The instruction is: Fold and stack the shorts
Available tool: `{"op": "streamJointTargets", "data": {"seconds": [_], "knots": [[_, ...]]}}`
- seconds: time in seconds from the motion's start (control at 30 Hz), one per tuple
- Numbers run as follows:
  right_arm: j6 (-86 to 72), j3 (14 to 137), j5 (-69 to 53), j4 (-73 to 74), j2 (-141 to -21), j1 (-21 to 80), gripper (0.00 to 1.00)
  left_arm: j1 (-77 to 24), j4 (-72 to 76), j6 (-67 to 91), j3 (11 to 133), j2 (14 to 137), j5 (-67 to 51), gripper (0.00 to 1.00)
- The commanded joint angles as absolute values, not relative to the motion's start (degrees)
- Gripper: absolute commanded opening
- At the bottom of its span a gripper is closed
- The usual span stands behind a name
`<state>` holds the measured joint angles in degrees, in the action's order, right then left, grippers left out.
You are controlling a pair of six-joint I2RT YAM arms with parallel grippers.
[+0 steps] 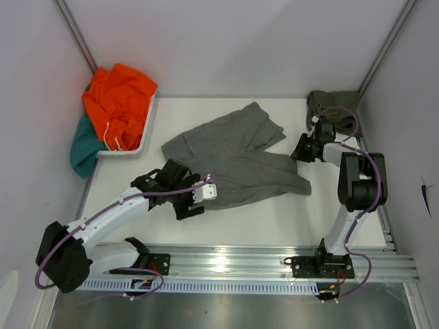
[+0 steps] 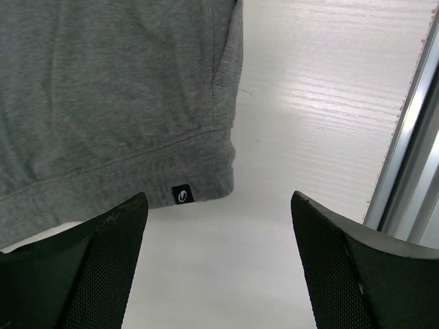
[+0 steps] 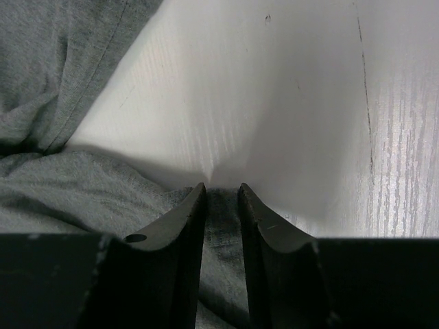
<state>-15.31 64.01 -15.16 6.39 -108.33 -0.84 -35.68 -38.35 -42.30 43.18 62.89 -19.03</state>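
The grey shorts (image 1: 233,154) lie spread out and rumpled in the middle of the white table (image 1: 260,216). My left gripper (image 1: 182,193) is open and empty at their near left hem. In the left wrist view (image 2: 218,205) it hovers just short of the hem, where the grey cloth (image 2: 110,89) carries a small black label (image 2: 182,195). My right gripper (image 1: 302,149) is at the shorts' right edge. In the right wrist view (image 3: 221,188) its jaws are part open around a fold of the grey cloth (image 3: 68,185). The olive green shorts (image 1: 330,106) lie bunched in the back right corner.
A white tray (image 1: 145,127) at the back left holds an orange garment (image 1: 120,99). A teal garment (image 1: 84,147) hangs over the tray's left side. A metal rail (image 1: 274,260) runs along the table's near edge and shows in the left wrist view (image 2: 405,157). Walls close in on both sides.
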Motion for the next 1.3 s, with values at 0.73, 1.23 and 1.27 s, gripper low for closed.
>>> {"op": "streamJointTargets", "data": {"seconds": [0.73, 1.23, 1.27], "knots": [[-14.33, 71.0, -15.83, 9.93, -109.16, -0.79, 0.0, -44.21, -28.04, -34.8, 43.95, 82.71, -9.4, 0.0], [-11.43, 91.66, -12.31, 15.29, -121.11, -2.81, 0.0, -44.91, -32.69, -39.2, 38.85, 77.35, -11.42, 0.0], [-11.43, 92.28, -12.22, 15.03, -122.16, -2.9, 0.0, -44.91, -33.22, -39.37, 38.76, 77.08, -11.77, 0.0]]}}
